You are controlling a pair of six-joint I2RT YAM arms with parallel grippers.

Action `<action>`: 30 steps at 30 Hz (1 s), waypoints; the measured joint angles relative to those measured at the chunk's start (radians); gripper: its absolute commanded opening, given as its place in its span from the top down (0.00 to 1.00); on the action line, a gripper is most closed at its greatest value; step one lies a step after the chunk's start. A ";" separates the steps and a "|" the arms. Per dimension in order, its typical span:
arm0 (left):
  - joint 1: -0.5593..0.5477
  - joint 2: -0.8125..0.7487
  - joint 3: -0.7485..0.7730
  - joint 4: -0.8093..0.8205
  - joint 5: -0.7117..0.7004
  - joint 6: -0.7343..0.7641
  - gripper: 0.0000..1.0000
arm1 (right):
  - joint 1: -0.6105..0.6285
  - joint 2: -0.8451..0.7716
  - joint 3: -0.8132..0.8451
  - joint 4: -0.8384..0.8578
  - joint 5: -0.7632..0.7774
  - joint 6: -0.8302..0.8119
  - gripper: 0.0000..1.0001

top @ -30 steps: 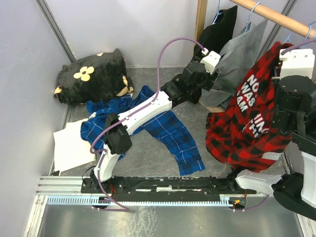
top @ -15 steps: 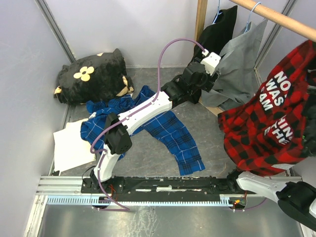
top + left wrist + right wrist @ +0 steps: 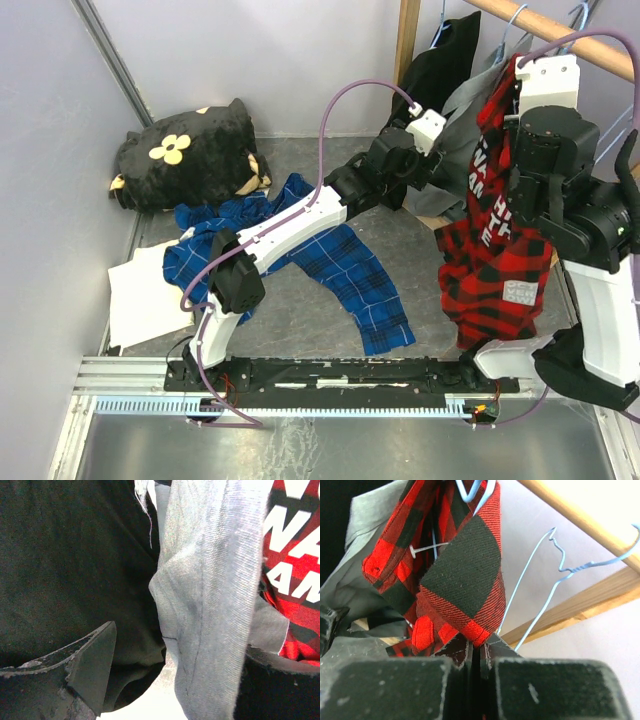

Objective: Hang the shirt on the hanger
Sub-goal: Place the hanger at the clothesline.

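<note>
The red-and-black plaid shirt [image 3: 495,250] with white lettering hangs from my right gripper [image 3: 512,85], just under the wooden rod [image 3: 560,35]. In the right wrist view the gripper [image 3: 480,641] is shut on a fold of the shirt [image 3: 465,575]. A light-blue wire hanger [image 3: 476,489] shows at the top of the shirt's folds, and another [image 3: 555,572] hangs from the rod beside it. My left gripper [image 3: 425,165] is open among the hung clothes. A grey garment [image 3: 210,595] hangs between its jaws [image 3: 180,645], and the shirt's lettering [image 3: 295,555] shows at the right.
A black garment [image 3: 440,60] and the grey garment [image 3: 470,130] hang from the rod by a wooden post [image 3: 407,40]. A blue plaid shirt [image 3: 300,250], a black flowered cushion [image 3: 190,150] and white paper [image 3: 145,295] lie on the floor. Blue hanger hooks [image 3: 580,15] sit on the rod.
My right arm has swung the red plaid shirt from the far right edge back left and up to the rod. The left arm has not moved.
</note>
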 measured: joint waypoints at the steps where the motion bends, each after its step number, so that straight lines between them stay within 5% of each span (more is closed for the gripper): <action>1: 0.000 0.000 0.000 0.000 0.002 0.000 0.21 | 0.000 0.006 0.002 0.014 0.023 -0.002 1.00; 15: 0.000 -0.015 -0.016 -0.026 0.021 0.000 0.22 | -0.004 -0.034 -0.273 0.591 0.384 -0.363 1.00; 30: 0.000 -0.021 -0.024 -0.057 0.020 0.000 0.22 | -0.234 0.072 -0.232 0.270 0.177 0.017 1.00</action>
